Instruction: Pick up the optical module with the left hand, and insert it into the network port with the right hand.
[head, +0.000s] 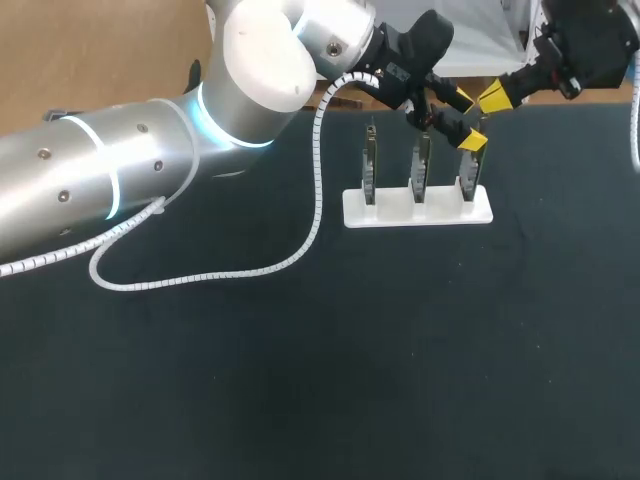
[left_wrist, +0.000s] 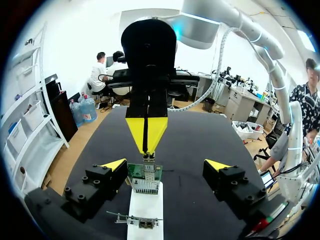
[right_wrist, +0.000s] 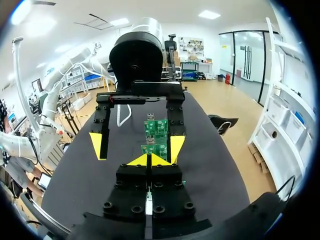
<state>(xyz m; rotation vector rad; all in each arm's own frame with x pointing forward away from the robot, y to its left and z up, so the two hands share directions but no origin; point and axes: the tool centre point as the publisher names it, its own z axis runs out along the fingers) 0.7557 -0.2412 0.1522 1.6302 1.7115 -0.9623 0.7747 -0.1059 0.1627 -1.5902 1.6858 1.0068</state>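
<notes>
At the far side of the black cloth table (head: 300, 380), a white plastic rack (head: 400, 212) holds three upright green circuit boards (head: 421, 168). The right gripper (left_wrist: 146, 142), its yellow tips pressed together, presses on the end of the slim silver optical module (left_wrist: 148, 161) in the rightmost board's metal network port (left_wrist: 145, 186). The left gripper (left_wrist: 166, 165) straddles that board, fingers spread.

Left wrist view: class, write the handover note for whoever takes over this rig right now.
Left gripper: fingers open, empty, either side of the end circuit board.
Right gripper: fingers shut, empty, tips against the optical module in that board's network port.
Boards stand in the white holder.
Done: module is in the port.
Left: seat it fully, if not already.
</notes>
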